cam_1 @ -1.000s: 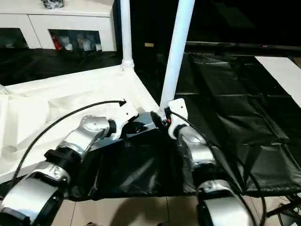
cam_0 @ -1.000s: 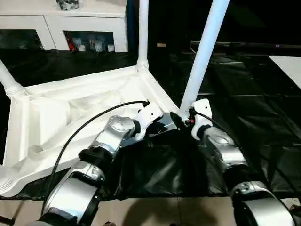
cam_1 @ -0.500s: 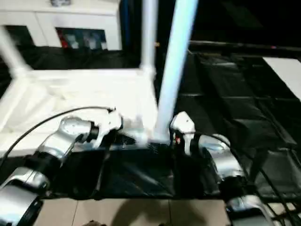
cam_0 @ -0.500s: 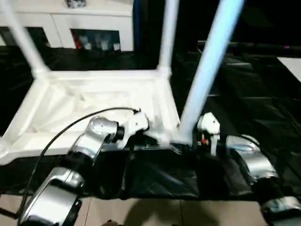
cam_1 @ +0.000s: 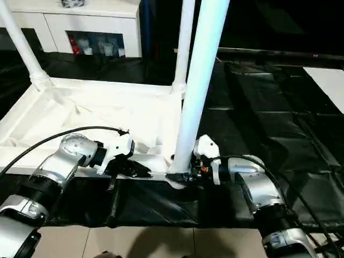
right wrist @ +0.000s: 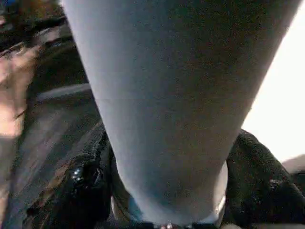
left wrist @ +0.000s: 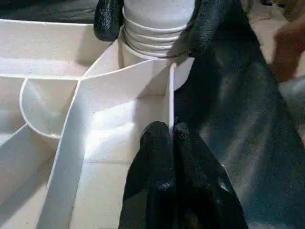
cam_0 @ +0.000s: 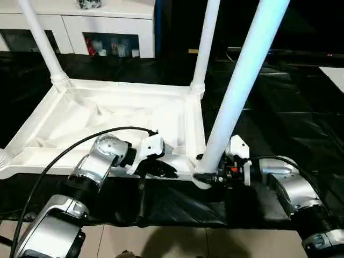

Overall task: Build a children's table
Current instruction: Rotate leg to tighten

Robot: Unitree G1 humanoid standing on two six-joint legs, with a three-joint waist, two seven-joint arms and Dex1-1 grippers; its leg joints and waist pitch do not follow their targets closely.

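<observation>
Three legs stand upright in the corner sockets of the children's table, whose white top lies upside down, ribbed side up, on black sheeting over a work table; a fourth corner socket at about 9 o'clock in the left eye view looks empty, though the frame edge cuts it, so I cannot tell for sure. Counted: one far leg at 11 o'clock, one far leg at 1 to 2 o'clock, and one near leg at 4 o'clock of the top. Two hands are at work. The right hand is clamped around the flared foot of the near leg, its black fingers on either side of the ribbed collar where it enters the socket. The left hand pinches the thin near rim wall of the top, fingers narrow on the plastic, just beside that corner. The step in hand seems to be seating this leg. To do it well, keep the leg in line with the socket, twist or press it evenly from low on the collar, and let the left hand hold the top from sliding or lifting. One white cabinet stands behind at 11 o'clock.
</observation>
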